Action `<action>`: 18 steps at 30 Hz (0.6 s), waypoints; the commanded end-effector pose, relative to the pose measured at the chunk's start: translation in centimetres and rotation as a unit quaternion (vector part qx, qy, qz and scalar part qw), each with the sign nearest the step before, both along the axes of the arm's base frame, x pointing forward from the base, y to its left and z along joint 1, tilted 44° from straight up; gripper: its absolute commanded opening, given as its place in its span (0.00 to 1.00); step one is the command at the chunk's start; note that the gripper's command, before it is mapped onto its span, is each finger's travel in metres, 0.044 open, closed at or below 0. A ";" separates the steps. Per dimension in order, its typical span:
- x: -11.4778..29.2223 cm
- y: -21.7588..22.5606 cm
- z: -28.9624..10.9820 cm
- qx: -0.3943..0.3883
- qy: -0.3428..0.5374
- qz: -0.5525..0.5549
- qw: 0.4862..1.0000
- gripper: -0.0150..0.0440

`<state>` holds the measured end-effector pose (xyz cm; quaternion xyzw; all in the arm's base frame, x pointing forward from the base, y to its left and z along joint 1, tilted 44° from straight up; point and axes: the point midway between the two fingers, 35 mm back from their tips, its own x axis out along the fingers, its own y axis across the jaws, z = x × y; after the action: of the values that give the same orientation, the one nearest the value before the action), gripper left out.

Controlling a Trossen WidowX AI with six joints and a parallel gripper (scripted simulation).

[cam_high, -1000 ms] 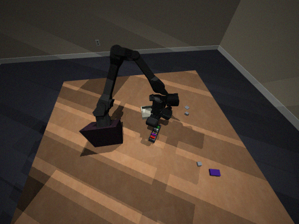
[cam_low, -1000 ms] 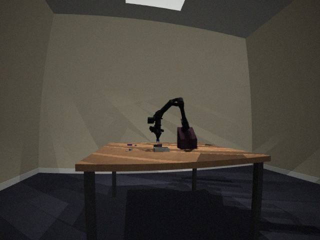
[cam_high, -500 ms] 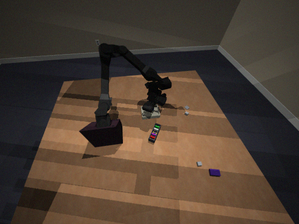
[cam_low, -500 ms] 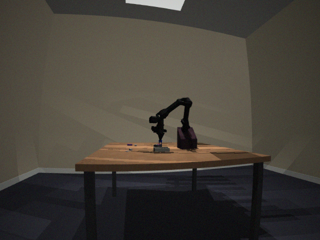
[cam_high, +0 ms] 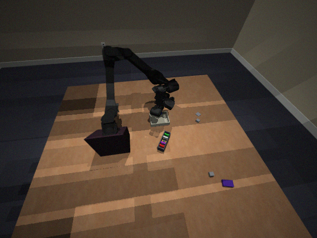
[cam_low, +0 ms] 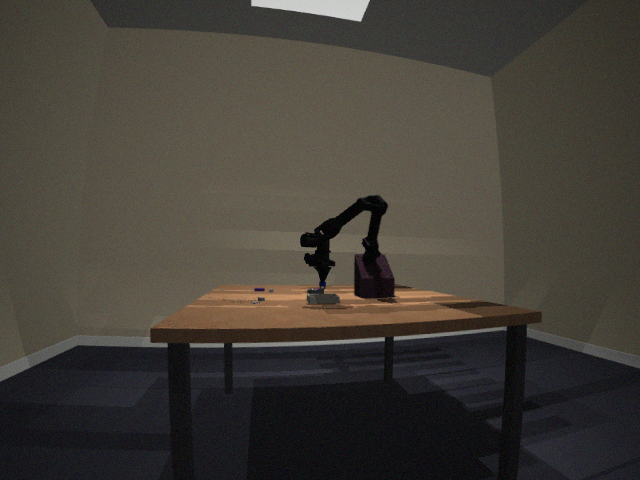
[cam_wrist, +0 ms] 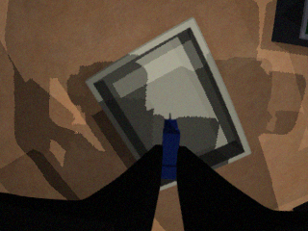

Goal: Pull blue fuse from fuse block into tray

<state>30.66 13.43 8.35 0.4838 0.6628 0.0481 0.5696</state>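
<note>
While clamped narrow on the fuse (cam_wrist: 171, 142), gripper (cam_wrist: 169, 154) hangs above the tray (cam_wrist: 204, 57), fuse upright and pointing down over its floor, apart from it. Held high, likely to clear the rim before release. Well away from the block (cam_high: 164, 141).

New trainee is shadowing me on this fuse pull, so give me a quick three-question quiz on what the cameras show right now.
1. True or false: the gripper is shut on the blue fuse.
2. What lies directly under the fuse in the wrist view? A) the fuse block B) the tray C) the purple square
3. Fill in: in the top view, the fuse block lies ____ the tray, not touching it.

Key
1. True; the fuse sits pinched between the fingertips.
2. B; the tray's grey floor shows beneath the fuse.
3. Apart from, nearer the camera; bare table separates them.
</note>
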 end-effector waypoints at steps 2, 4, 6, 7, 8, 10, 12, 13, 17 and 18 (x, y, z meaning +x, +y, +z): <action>-0.1 0.5 -0.9 -0.003 0.007 -0.001 1.000 0.25; 0.0 0.7 -1.2 -0.003 0.007 -0.001 1.000 0.25; 0.0 0.9 -1.4 -0.003 0.007 -0.001 1.000 0.25; 0.0 1.1 -1.5 -0.003 0.007 -0.001 1.000 0.25; 0.0 1.2 -1.6 -0.003 0.007 -0.001 1.000 0.25; 0.0 1.4 -1.8 -0.002 0.007 -0.001 1.000 0.25; 0.1 1.6 -2.1 -0.002 0.007 -0.001 1.000 0.25; 0.1 1.7 -2.2 -0.002 0.007 -0.001 1.000 0.25; 0.1 2.0 -2.4 -0.002 0.007 -0.001 1.000 0.25; 0.1 2.0 -2.4 -0.002 0.007 -0.001 1.000 0.25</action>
<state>30.86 15.37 6.54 0.4840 0.6626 0.0498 0.5694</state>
